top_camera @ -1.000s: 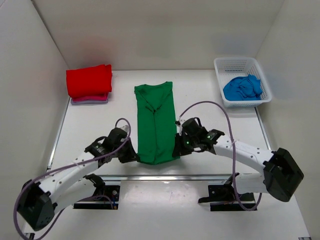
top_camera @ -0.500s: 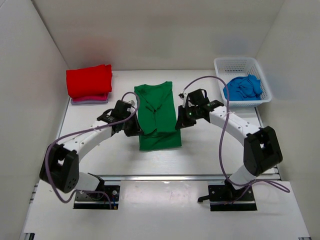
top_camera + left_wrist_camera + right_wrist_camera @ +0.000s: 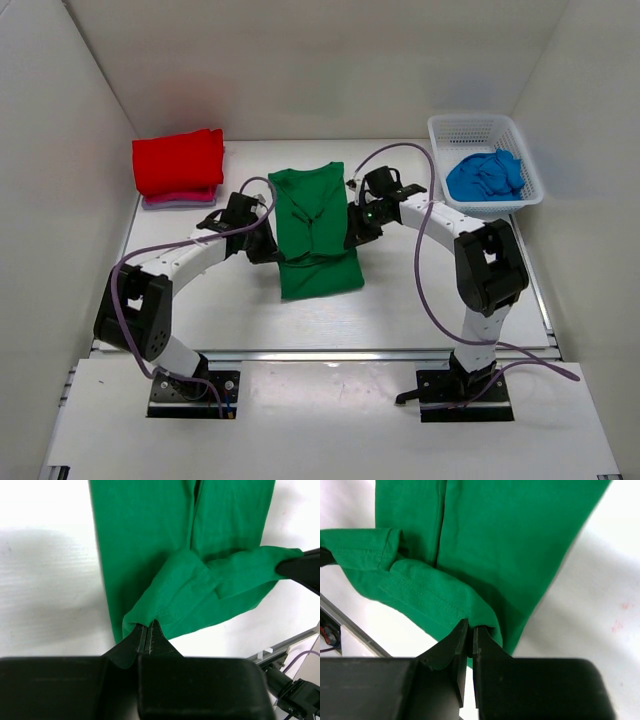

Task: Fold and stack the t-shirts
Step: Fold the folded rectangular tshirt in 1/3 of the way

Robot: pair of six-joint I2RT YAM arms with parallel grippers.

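1. Both tools were clamped shut on cloth: my left gripper (image 3: 148, 630) pinched one hem corner of the green t-shirt (image 3: 315, 240), and my right gripper (image 3: 470, 630) pinched the other.
2. That shirt lay at mid-frame in the top view, its sides folded in and its hem lifted and doubled toward the collar. I judged this fold half done.
3. At upper left, the red t-shirt (image 3: 178, 160) sat folded on the pink t-shirt (image 3: 180, 200) and a grey-purple one, so three were stacked.
4. At upper right, the blue t-shirt (image 3: 485, 175) lay crumpled in the basket (image 3: 470, 122), not yet folded.
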